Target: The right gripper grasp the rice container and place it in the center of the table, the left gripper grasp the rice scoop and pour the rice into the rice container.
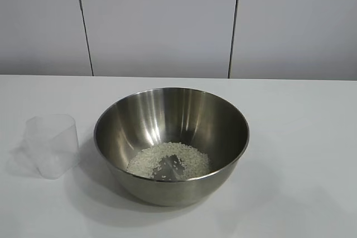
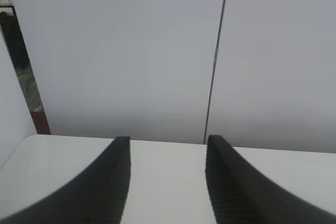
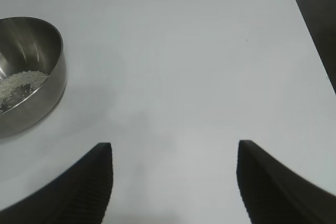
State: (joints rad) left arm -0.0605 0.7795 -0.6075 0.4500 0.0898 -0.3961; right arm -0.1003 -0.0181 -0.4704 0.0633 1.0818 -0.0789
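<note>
The bowl [image 1: 171,143] stands upright near the middle of the table [image 1: 301,137], with the rice [image 1: 169,161] lying as a thin pale patch on its bottom. It looks stiff and fairly heavy for its size, and its polished steel is likely slippery; the thin rolled rim is the only sensible place to pinch, one finger inside and one outside. The rice is loose and would shift with any tilt.

Just beside the bowl, on the left arm's side, the scoop [image 1: 51,145] stands apart from it and appears empty. It seems light and thin-walled, so a hard squeeze could flex it or tip it; its wall or small handle would take a gentle grip, though the handle is not clearly visible.

Judging from this, the pour looks done.

The left gripper [image 2: 167,174] is held moderately open over bare table, facing the wall. The right gripper [image 3: 175,177] is spread wide and empty, well clear of the bowl.
</note>
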